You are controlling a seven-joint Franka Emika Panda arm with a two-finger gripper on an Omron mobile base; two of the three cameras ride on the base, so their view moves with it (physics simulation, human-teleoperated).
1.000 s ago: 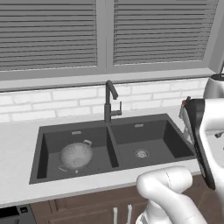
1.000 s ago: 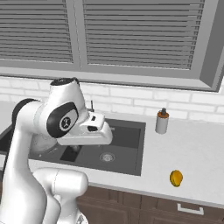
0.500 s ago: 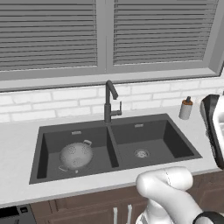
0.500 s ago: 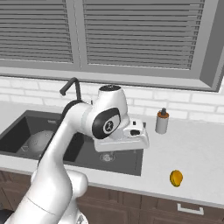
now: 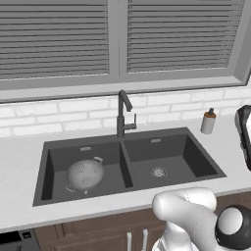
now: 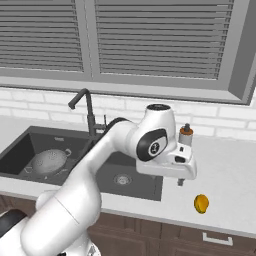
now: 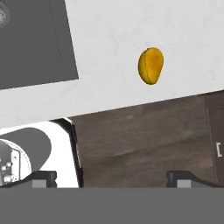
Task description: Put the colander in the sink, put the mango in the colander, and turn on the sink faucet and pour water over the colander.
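The silver colander [image 5: 84,174] sits in the left basin of the dark double sink [image 5: 162,152], also visible as the colander [image 6: 49,161] from the other side. The orange-yellow mango [image 6: 201,203] lies on the white counter right of the sink, near the front edge. My gripper [image 6: 180,182] hangs above the counter just left of the mango, fingers pointing down. In the hand view the mango [image 7: 151,65] lies ahead and to the right of my gripper [image 7: 113,179], whose tips stand wide apart and open with nothing between them. The dark gooseneck sink faucet [image 5: 121,115] stands behind the divider.
A beige soap bottle [image 6: 186,135] stands at the back of the counter right of the sink. The counter's front edge and the brown cabinet front [image 7: 144,140] lie right under the hand. Window blinds fill the wall behind.
The arm has swung right, from over the sink's right basin to above the counter beside the mango. The gripper has stayed open. Colander and mango have not moved.
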